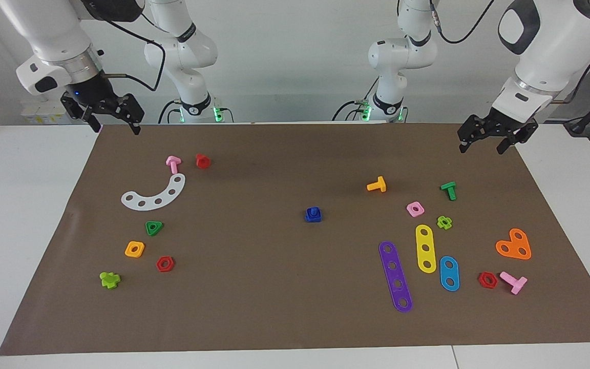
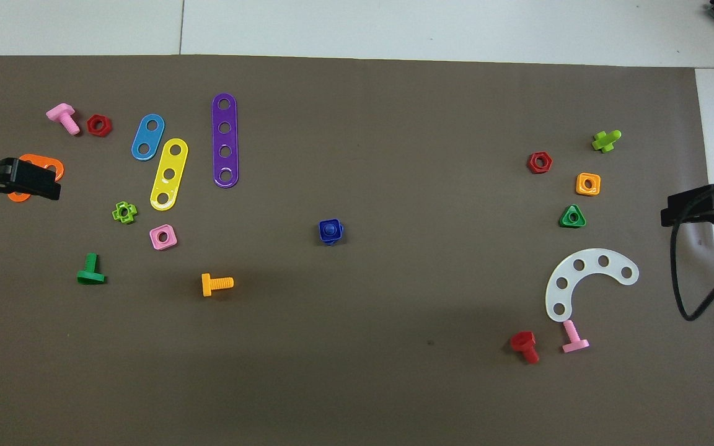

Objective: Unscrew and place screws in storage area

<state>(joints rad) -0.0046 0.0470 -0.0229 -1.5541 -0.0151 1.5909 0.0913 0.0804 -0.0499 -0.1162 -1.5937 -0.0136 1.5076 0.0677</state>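
One dark-blue screw [image 1: 313, 214] stands in the middle of the brown mat with its short shaft up; it also shows in the overhead view [image 2: 330, 231]. My left gripper [image 1: 482, 147] is open and empty, raised over the mat's edge at the left arm's end; in the overhead view [image 2: 28, 179] it covers part of the orange heart plate. My right gripper [image 1: 114, 125] is open and empty, raised over the mat's edge at the right arm's end, and shows in the overhead view [image 2: 682, 210]. Both are well apart from the screw.
Toward the left arm's end lie purple [image 1: 395, 275], yellow [image 1: 425, 248] and blue [image 1: 449, 273] strips, an orange heart plate [image 1: 514, 245], and orange [image 1: 377, 185], green [image 1: 448, 190] and pink [image 1: 513, 281] bolts. Toward the right arm's end lie a white curved plate [image 1: 154, 195], nuts and bolts.
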